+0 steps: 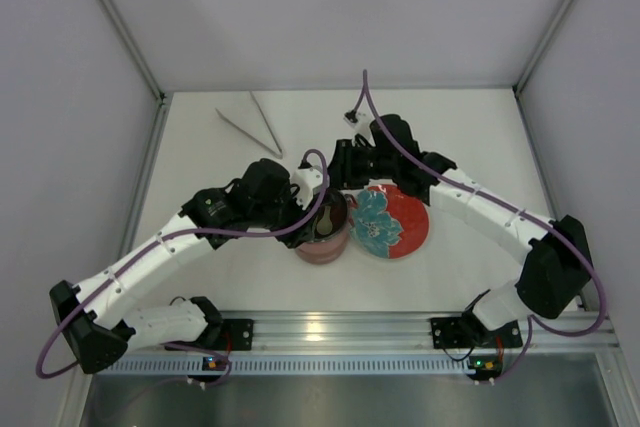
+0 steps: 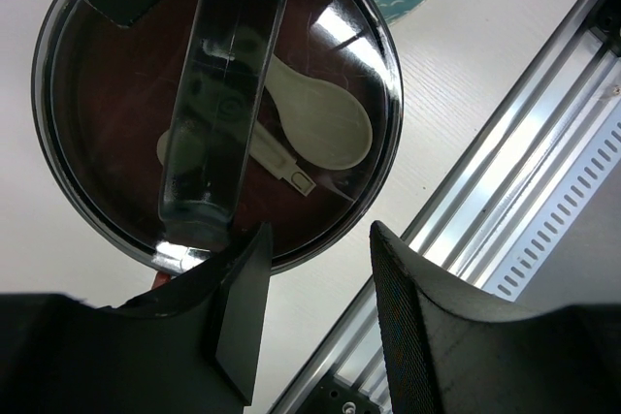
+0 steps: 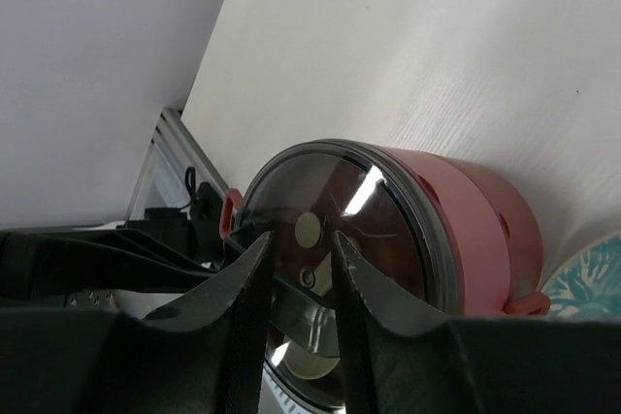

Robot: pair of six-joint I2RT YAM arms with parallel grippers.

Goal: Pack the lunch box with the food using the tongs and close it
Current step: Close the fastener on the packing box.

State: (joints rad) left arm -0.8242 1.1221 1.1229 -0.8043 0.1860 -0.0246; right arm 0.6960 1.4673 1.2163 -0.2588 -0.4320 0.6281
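The pink lunch box stands near the table's front middle, stacked, with its dark maroon lid on top. A clear arched handle spans the lid, and a pale spoon lies under it. My right gripper comes in from the far side. Its fingers are still short of the handle, with nothing held between them. My left gripper is open at the lid's near rim, with only bare table between its fingers. The tongs lie at the back left. No food is in view.
A red plate with a teal flower lies just right of the lunch box, partly under my right arm. The aluminium rail runs along the near edge. White walls close off the left, back and right sides.
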